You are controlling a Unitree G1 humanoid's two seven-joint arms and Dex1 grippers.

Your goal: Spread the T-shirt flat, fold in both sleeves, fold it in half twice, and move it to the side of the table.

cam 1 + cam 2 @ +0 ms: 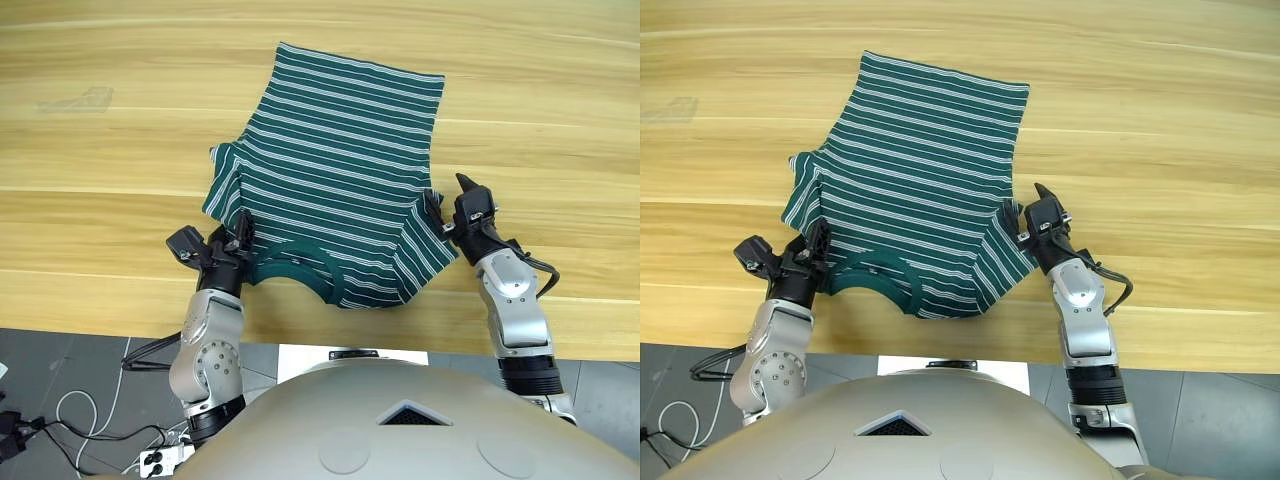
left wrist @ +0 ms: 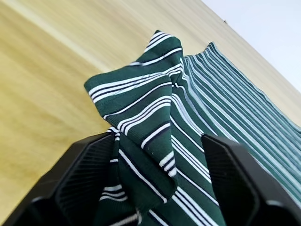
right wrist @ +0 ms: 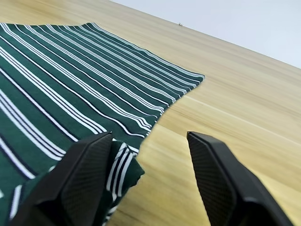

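Across the table [image 1: 100,60] near its front edge, limp T-shirt [image 1: 340,150], likely soft and light; left gripper [image 2: 157,141] wide astride bunched shoulder cloth, right gripper [image 3: 149,135] wide beside other shoulder; pinch both shoulders

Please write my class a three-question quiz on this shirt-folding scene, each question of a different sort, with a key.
1. True or false: the T-shirt lies on the table with its collar toward the robot.
2. Compare the left gripper and the right gripper. Which has striped fabric filling the whole gap between its fingers? A. the left B. the right C. both
3. Fill in: the shirt's stripes are white on dark ____.

Key: 1 true. 2 A; the right one's gap shows mostly bare wood. 3 green.
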